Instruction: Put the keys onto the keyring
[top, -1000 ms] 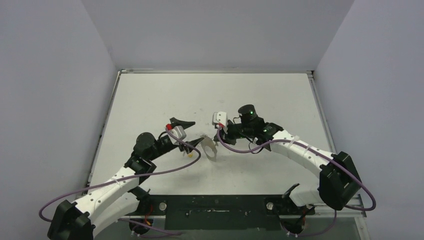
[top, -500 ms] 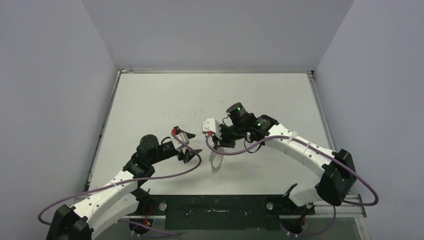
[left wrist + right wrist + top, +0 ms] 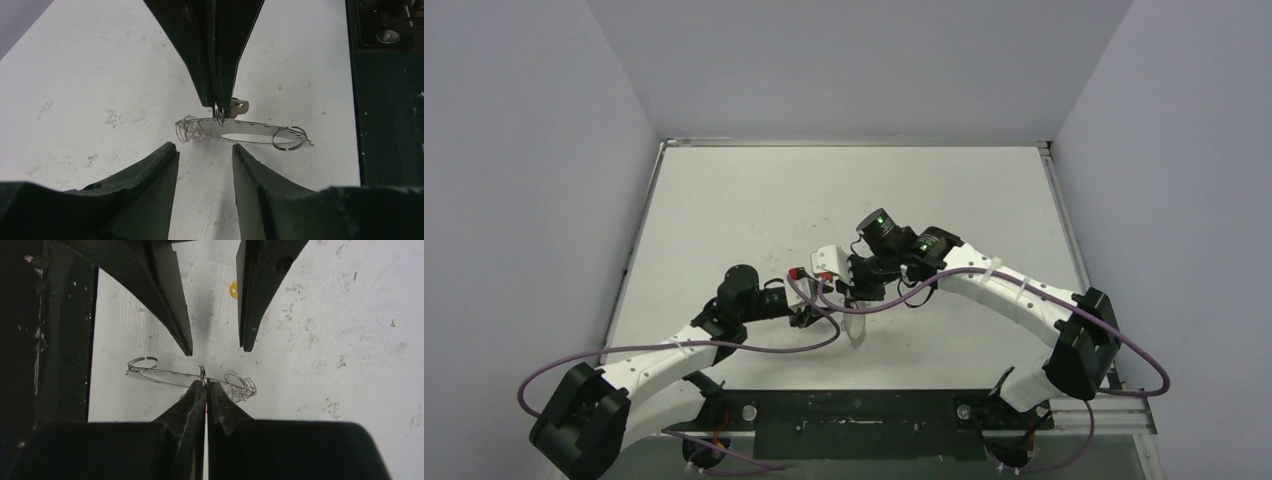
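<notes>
The keyring (image 3: pixel 250 132) is a thin silvery loop held on edge above the white table, with small rings bunched at one end (image 3: pixel 190 130) and one ring at the other (image 3: pixel 287 139). It also shows in the right wrist view (image 3: pixel 165 373) and the top view (image 3: pixel 856 328). My right gripper (image 3: pixel 205 383) is shut on a small ring at the loop's middle; it also shows in the top view (image 3: pixel 854 298). My left gripper (image 3: pixel 203 147) is open and empty, its tips just short of the loop, facing the right gripper (image 3: pixel 219 107). A tiny yellow key head (image 3: pixel 233 289) lies under the left gripper. The black-headed key is not clearly seen.
The white table (image 3: pixel 754 200) is walled on the left, back and right. A black base rail (image 3: pixel 854 415) runs along the near edge, in front of the keyring. Purple cables (image 3: pixel 754 348) loop from both arms over the table. A small brassy piece (image 3: pixel 240 106) shows behind the right fingertips.
My right gripper has moved nearer with the keyring. My left gripper has swung right and nearer, and now faces the loop, still open.
</notes>
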`<state>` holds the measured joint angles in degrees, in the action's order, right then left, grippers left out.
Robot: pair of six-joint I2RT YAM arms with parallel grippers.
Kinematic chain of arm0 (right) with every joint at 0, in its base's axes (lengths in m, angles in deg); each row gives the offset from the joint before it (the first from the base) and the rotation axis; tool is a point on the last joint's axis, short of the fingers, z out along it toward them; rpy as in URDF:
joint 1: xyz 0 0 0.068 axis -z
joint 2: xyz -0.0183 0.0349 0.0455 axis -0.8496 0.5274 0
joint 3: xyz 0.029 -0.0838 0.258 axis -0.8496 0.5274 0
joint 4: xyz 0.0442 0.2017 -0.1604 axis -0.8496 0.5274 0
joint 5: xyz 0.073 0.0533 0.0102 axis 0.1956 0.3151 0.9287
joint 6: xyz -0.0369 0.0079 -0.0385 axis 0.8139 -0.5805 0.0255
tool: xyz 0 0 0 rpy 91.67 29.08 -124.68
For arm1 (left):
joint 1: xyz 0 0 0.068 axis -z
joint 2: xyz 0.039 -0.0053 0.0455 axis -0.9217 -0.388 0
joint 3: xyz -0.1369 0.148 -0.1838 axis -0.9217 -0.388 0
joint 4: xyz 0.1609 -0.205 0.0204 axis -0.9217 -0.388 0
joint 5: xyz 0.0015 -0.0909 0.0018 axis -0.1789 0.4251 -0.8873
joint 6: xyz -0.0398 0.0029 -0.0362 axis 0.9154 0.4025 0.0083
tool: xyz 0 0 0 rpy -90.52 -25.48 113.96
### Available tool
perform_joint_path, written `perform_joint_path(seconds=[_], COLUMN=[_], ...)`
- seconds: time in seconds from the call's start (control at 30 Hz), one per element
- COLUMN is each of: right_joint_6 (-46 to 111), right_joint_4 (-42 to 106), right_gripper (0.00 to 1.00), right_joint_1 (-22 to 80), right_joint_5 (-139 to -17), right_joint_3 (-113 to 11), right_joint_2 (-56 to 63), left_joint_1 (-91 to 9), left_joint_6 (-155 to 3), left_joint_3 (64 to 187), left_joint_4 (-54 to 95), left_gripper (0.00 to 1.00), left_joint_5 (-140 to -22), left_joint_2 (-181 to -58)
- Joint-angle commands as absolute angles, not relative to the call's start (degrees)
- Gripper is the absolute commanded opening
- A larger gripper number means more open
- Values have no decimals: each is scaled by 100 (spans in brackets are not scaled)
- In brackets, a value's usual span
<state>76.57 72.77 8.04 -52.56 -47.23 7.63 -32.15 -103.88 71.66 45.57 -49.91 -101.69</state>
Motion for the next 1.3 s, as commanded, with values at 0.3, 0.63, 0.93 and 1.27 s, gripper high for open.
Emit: perform_joint_path(seconds=[0.3, 0.63, 0.93, 1.27], right_joint_6=[7636, 7636, 7598, 7196], right_joint_4=[7120, 7102, 6923, 6046], right_gripper=[0, 0, 0, 35], right_joint_1=[679, 666, 682, 1214], right_joint_5=[-5345, -5358, -5230, -4484], right_joint_3=[-5029, -5025, -4907, -4397], right_joint_2=[907, 948, 939, 605], left_joint_1=[-3032, -3019, -3017, -3022], left_joint_6=[-10166, -10000, -9666, -9556], left_joint_3=[7350, 7394, 7480, 7216], left_joint_4=[5743, 5950, 6045, 6183], left_gripper=[35, 20, 0, 0], left_joint_5=[-4692, -4777, -4835, -5212], left_joint_2=[-10599, -10778, -10939, -10609])
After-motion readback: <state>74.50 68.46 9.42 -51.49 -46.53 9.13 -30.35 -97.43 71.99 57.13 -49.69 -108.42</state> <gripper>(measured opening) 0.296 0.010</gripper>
